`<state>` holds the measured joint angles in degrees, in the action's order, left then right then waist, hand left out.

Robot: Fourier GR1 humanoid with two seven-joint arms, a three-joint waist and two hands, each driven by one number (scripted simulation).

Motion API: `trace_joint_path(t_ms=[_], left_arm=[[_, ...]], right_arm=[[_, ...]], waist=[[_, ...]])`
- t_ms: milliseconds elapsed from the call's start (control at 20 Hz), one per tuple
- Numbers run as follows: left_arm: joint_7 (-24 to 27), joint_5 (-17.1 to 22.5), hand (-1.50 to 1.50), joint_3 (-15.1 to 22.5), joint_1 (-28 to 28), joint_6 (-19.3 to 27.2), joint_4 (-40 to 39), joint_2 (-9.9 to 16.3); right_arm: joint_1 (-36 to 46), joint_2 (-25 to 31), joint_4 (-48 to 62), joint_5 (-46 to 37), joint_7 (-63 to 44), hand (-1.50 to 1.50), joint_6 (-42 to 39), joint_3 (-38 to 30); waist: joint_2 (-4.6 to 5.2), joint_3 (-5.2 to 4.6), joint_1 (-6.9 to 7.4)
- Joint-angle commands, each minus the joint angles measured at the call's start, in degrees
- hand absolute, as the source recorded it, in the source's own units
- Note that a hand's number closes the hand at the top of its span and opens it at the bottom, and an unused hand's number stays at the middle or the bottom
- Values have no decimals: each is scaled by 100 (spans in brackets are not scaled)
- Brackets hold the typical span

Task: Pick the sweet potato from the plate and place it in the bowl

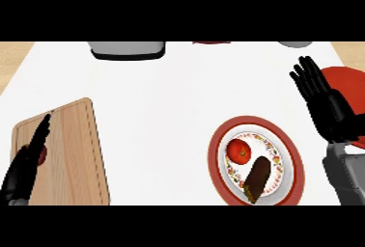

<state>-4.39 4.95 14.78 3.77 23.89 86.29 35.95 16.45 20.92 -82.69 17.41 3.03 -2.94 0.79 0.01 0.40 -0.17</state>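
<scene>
Sweet potato (259, 179), dark and elongated, lies on round red-rimmed plate (285, 140).

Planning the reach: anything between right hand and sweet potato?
Head view: only the plate's rim separates right hand from sweet potato; the tomato sits aside.

Two black hands, both matte and jointed. Right hand (329, 103): broad, dark, built of blocky segmented fingers with faint grey highlights along the edges. Below it, a grey forearm (348, 176), boxy and panelled, with a lighter rim around a darker inset face. Left hand (25, 161): same black finish, seen edge-on as a long narrow shape, slim fingers tapering to a point, thicker toward the wrist. No cables, screws or markings visible on either.
</scene>
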Motion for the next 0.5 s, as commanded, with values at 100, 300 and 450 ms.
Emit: trace_joint_path(t_ms=[100, 300, 450], left_arm=[[54, 436, 0, -495, -585, -146, 29, -202], [180, 537, 0, -491, -516, -75, 279, -333], [64, 773, 0, -709, -503, -17, 268, -405]], right_arm=[[-80, 364, -906, -1133, -765, 150, 1167, 115], [-818, 1933, -246, -2631, -1655, 150, 859, 463], [-1420, 1685, -227, -3086, -2630, -150, 2165, -15]], waist=[[-45, -63, -148], [97, -397, -494], [-156, -170, -857]])
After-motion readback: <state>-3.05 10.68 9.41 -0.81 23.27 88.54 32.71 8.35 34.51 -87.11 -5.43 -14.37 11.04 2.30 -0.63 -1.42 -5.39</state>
